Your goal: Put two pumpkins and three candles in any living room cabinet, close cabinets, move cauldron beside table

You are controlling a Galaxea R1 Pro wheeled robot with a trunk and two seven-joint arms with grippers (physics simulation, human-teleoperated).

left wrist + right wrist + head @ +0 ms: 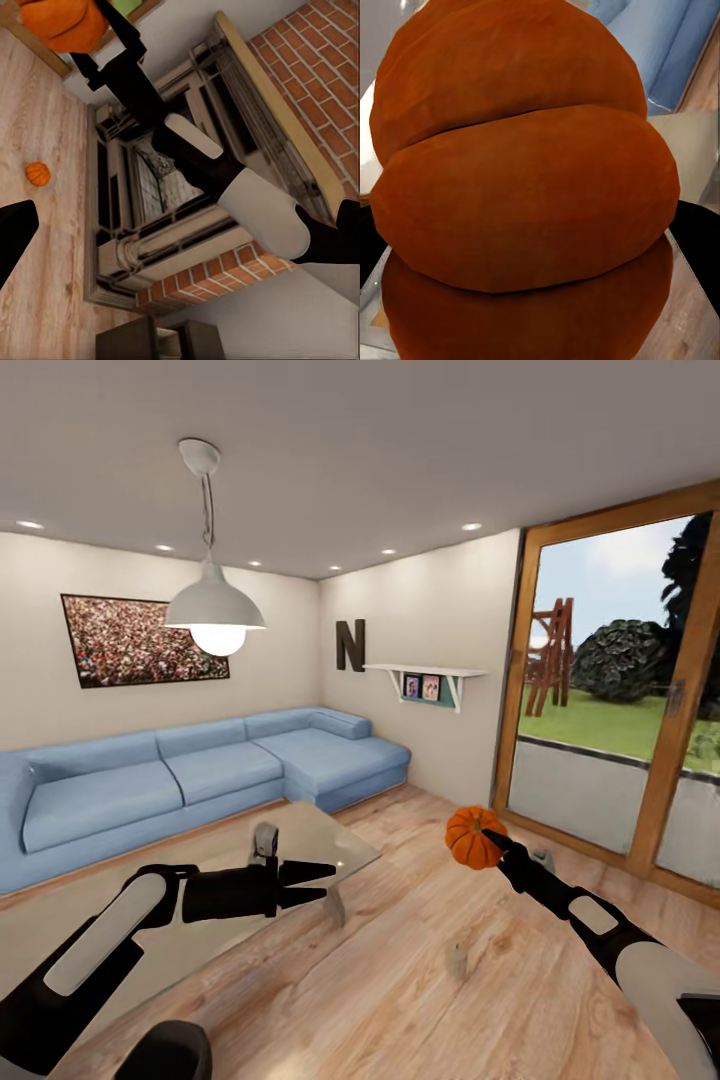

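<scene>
Looking across the living room, we see a long blue corner sofa (200, 770) against the far wall, and in front of it the low table (300, 838) with its glossy top. Our left gripper (318, 883) hangs over the table's near edge with its two fingers spread apart and nothing between them. Our right gripper (497, 842) is raised above the wooden floor (400, 960), its fingers closed on a pumpkin (474, 837) that we hold up in the air, well clear of the floor; in the right wrist view that pumpkin's orange ribs (525, 195) crowd close against the camera. A second pumpkin (37, 173) lies on the floorboards just beside a brick fireplace (247, 150), as our left wrist view shows. Smallest of all, one candle (457, 958) stands upright on the floor below the held pumpkin, between the table and our right arm.
</scene>
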